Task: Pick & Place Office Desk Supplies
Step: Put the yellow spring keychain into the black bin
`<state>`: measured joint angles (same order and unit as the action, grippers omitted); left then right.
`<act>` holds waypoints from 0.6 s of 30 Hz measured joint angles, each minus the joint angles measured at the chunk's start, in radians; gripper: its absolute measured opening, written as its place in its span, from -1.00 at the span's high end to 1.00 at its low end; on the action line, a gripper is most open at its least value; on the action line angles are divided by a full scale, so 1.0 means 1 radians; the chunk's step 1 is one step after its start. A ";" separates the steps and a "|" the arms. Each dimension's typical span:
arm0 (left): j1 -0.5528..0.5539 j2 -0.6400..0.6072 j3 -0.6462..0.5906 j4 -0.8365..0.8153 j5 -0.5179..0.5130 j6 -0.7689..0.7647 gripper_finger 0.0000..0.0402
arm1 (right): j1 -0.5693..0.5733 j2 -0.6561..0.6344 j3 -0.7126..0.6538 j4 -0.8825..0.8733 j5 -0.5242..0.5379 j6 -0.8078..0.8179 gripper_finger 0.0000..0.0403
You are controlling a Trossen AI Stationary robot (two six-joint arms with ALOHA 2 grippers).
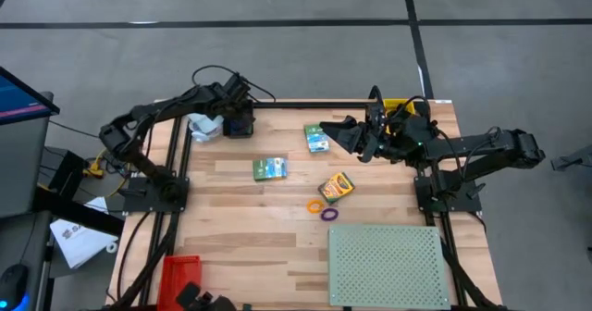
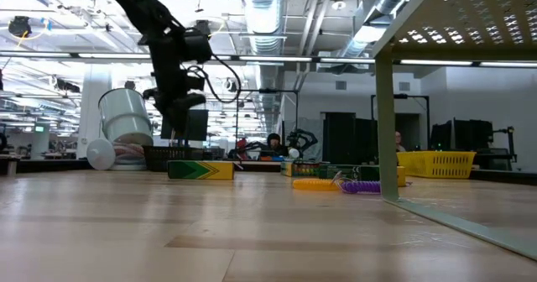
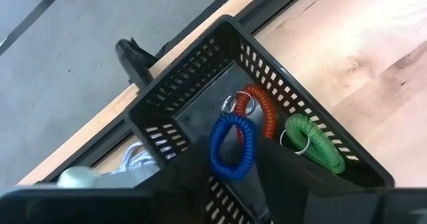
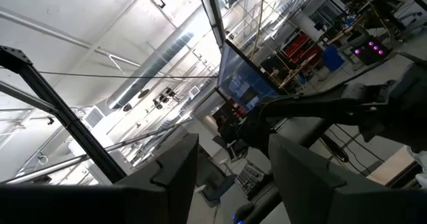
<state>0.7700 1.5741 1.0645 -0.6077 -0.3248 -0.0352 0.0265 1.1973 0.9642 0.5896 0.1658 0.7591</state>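
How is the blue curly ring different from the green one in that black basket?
The blue ring is in the black basket, seen between the left gripper's open fingers; the green ring lies on the basket's floor. The blue ring shows as an open loop facing the camera; the green ring lies flatter, against the basket's wall. Both are coiled, springy-looking rings, and an orange-red ring lies between them.

Wooden table (image 1: 240,228): two green boxes (image 1: 270,169), crayon box (image 1: 336,188), orange ring (image 1: 316,205), purple ring (image 1: 329,214), perforated board (image 1: 387,266), black basket (image 1: 240,124).
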 joint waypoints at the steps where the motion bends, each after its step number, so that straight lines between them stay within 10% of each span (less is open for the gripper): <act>1: 0.000 -0.017 0.000 -0.004 0.000 -0.004 0.41 | 0.000 0.000 0.000 -0.003 0.000 0.000 0.11; 18: -0.171 -0.516 0.000 0.219 0.437 -0.146 0.35 | 0.021 0.000 0.003 -0.347 -0.092 -0.025 0.11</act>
<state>0.5986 1.0583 1.0645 -0.3888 0.1123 -0.1808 0.0473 1.1976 0.9673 0.2424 0.0742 0.7344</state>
